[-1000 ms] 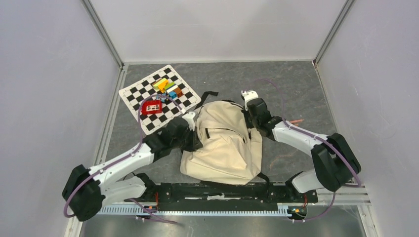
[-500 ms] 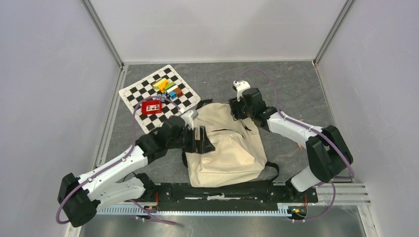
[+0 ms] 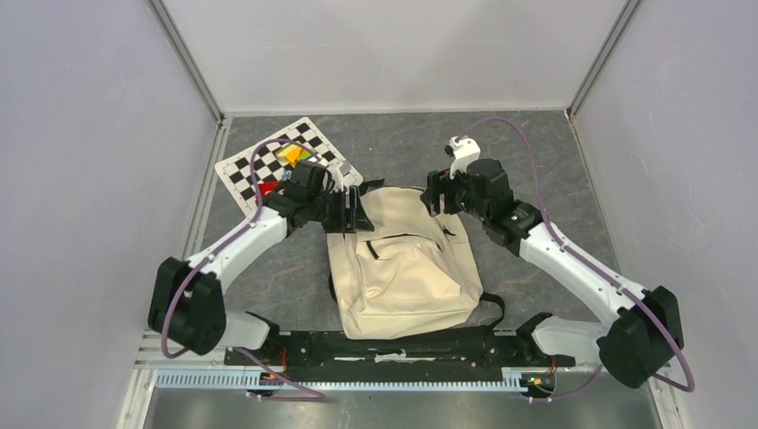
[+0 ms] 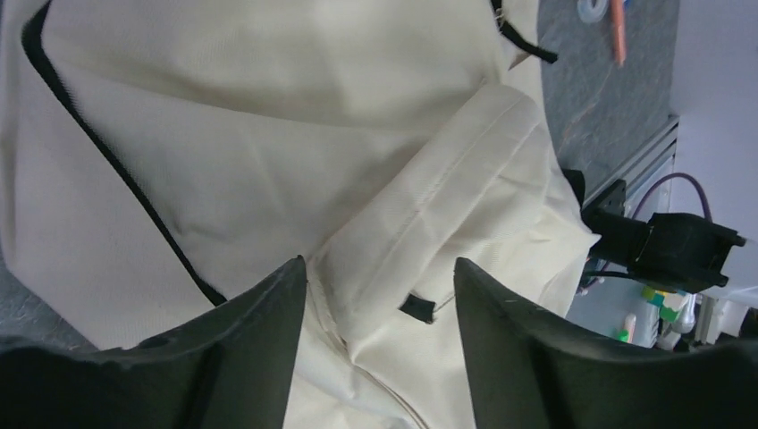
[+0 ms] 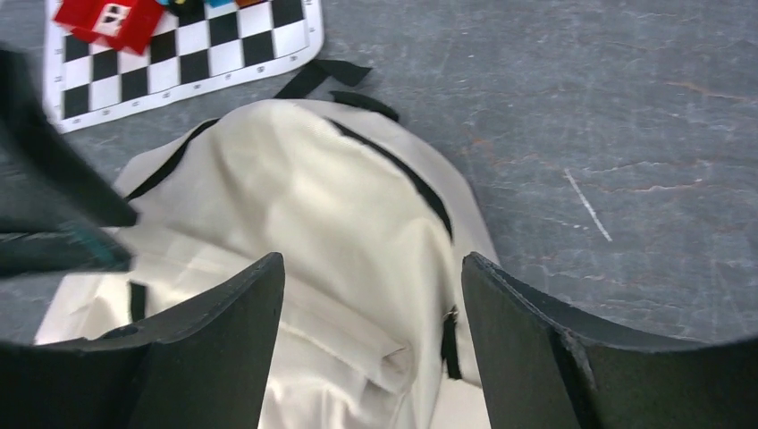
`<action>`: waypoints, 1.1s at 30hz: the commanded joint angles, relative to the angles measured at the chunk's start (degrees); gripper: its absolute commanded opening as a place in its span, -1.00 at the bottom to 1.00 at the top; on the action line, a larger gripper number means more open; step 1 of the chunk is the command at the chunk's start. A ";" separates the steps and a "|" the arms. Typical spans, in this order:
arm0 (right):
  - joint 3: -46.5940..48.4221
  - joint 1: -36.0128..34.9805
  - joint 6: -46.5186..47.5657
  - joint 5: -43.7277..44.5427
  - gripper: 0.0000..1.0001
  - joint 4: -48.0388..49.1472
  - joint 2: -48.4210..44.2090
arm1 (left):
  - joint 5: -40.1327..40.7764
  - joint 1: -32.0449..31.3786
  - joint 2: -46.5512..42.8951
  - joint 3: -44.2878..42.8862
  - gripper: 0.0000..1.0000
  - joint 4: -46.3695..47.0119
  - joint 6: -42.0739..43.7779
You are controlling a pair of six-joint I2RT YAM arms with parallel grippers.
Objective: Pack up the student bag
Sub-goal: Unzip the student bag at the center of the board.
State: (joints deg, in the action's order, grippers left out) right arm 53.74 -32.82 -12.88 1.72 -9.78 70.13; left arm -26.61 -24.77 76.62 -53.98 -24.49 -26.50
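Note:
The student bag [image 3: 402,268], a cream canvas backpack with black zipper trim, lies flat in the middle of the floor with its top pointing away from the arm bases. My left gripper [image 3: 356,213] hovers at its far left corner, jaws open over the cream fabric [image 4: 268,134] and holding nothing [image 4: 380,268]. My right gripper [image 3: 435,192] hangs over the far right corner, also open, with only the bag's canvas [image 5: 313,223] showing between its fingers [image 5: 371,264].
A checkerboard mat [image 3: 234,172] with coloured blocks [image 3: 290,154] lies far left, behind my left arm; a red block [image 5: 107,18] sits on it. An orange pen [image 4: 617,31] lies on the grey floor right of the bag. The black rail [image 3: 393,344] borders the near side.
Both grippers went from shut to open and let go of the bag. The bag now lies straighter and flatter. Both arms moved to its far end.

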 commanded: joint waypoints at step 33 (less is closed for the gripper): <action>11.57 -32.31 -0.80 22.19 0.28 -1.29 21.29 | -8.63 3.81 2.90 6.03 -0.86 7.88 3.55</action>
State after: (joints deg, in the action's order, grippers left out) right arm 61.69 -64.14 -14.92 18.61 -10.94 88.01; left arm -32.82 -21.26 79.24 -48.01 -19.49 -23.75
